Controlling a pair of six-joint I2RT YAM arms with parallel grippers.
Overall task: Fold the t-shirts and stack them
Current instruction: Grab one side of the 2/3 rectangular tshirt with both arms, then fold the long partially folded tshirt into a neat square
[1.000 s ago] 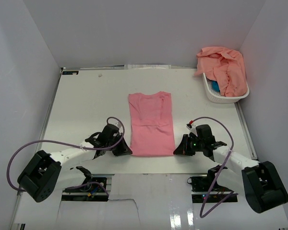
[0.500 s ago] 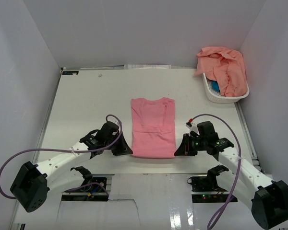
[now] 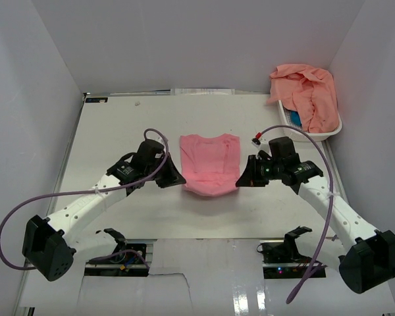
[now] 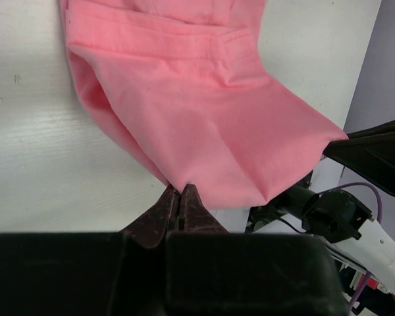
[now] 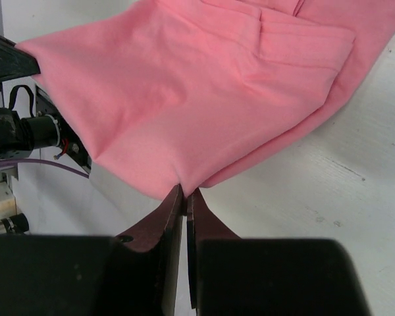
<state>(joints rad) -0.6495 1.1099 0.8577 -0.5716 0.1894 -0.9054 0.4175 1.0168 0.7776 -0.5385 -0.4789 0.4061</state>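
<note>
Over the last second both arms have reached away from their bases and carried the near hem of the pink t-shirt (image 3: 209, 158) up off the table (image 3: 118, 131) toward its collar. From above the shirt now looks shorter, and its near end is lifted in a sagging curve.

The left gripper (image 3: 181, 182) has its jaws pressed together on the hem's left corner. In its wrist view the cloth comes out right at the fingertips and fans away ahead and to the right. The right gripper (image 3: 239, 182) is clamped the same way on the right corner, with cloth spreading ahead and to the left of its tips. Between the two grips the hem edge hangs slack and bowed rather than taut. Folded-in sleeve edges lie flat on the shirt's upper layer, further ahead of both pairs of jaws. The collar end rests on the table beyond them.

Open white tabletop stretches outward from each gripper: left of the left jaws, right of the right jaws, and back behind both toward the near edge. More table shows beyond the collar up to the far edge. The white basket (image 3: 286, 125) sits well apart, ahead and to the right of the right jaws in the far right corner. A heap of salmon t-shirts (image 3: 306, 89) is draped over its rim.
</note>
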